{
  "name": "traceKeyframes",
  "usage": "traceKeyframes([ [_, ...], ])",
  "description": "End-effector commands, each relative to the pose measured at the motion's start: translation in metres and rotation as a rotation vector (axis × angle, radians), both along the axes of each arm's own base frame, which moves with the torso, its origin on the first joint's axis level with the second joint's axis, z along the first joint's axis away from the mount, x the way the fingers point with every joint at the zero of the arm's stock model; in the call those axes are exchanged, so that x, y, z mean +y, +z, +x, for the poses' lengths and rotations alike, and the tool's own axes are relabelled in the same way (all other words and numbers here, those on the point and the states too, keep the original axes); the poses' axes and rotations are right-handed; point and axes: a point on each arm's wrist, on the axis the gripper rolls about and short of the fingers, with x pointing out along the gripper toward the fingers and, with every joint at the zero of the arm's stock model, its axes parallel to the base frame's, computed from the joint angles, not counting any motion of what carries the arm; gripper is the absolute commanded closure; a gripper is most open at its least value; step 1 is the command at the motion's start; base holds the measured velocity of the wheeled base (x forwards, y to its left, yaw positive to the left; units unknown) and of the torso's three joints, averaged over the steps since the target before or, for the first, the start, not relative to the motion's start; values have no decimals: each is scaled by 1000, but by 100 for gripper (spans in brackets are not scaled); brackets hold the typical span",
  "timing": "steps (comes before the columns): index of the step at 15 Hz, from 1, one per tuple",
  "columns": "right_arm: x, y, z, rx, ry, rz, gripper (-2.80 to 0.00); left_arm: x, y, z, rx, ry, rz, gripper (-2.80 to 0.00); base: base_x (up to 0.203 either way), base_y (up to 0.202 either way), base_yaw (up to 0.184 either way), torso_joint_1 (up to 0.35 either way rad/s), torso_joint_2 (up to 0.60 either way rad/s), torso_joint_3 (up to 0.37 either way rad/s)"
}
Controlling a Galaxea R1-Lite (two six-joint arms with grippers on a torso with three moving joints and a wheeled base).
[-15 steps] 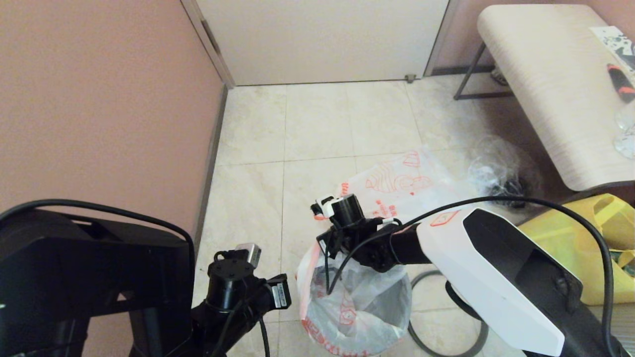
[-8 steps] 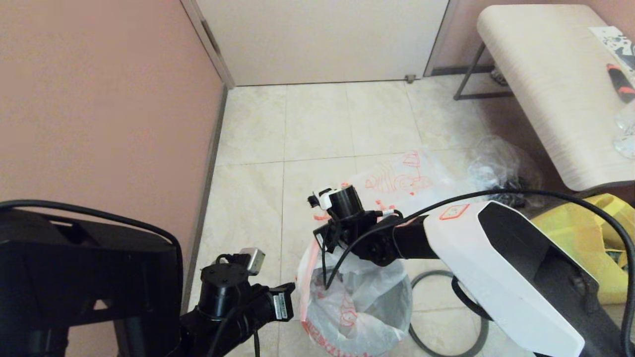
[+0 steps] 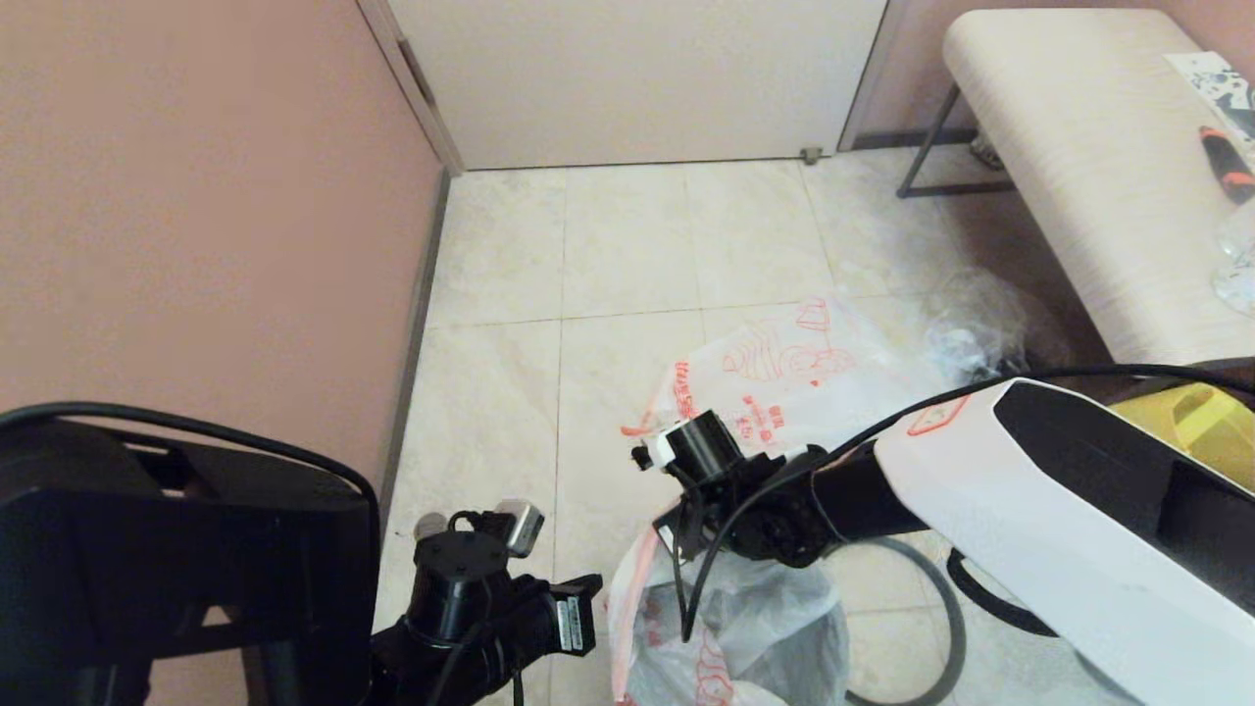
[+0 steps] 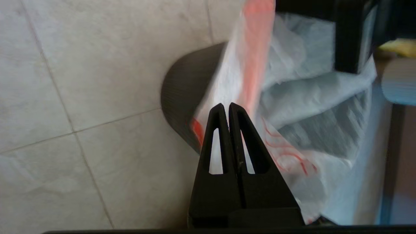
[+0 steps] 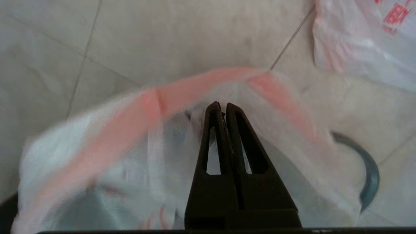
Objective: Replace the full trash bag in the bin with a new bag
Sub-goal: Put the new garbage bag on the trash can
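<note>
The bin (image 4: 182, 97), dark grey and ribbed on its outer wall, stands on the tiled floor (image 3: 627, 245) at the lower edge of the head view, between the two arms; the new bag (image 3: 730, 637), thin white plastic with orange-red print, sits inside it with its mouth raised above the bin's edge; the left gripper (image 4: 226, 107) is at the bin's left side, its jaws clenched together on the bag's rim beside an orange-red handle strip; the right gripper (image 5: 220, 105) is above the bag's mouth, jaws pressed tight, with the orange-red handle (image 5: 182, 94) arched just past their tips, and whether plastic is caught between them cannot be told; the dark grey rim hoop (image 3: 931, 579) lies flat on the floor just to the right of the bin, partly hidden under the right arm; the full trash bag (image 3: 784, 378) lies on the floor behind the bin, only a little apart from it, its cartoon print facing up; a clear bag (image 3: 971, 333) with dark contents sits further right, near the leg of a pale wooden tabletop (image 3: 1079, 167); a yellow tote bag (image 3: 1191, 422) shows beneath the tabletop's near corner.
</note>
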Motion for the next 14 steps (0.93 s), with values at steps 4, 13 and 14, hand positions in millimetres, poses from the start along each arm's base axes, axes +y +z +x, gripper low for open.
traceKeyframes([
  [4, -11, 36, -34, -46, 59, 60, 0, -12, 3, -17, -4, -63, 6, 0, 0, 0, 0, 0, 0, 0],
  [13, -71, 59, -58, -84, -19, 95, 0, -40, -24, 3, -59, -104, 119, 0, 0, 0, 0, 0, 0, 0],
  [14, -81, 59, -61, -88, -35, 103, 0, -43, -28, 10, -79, -85, 153, 0, 0, 0, 0, 0, 0, 0],
])
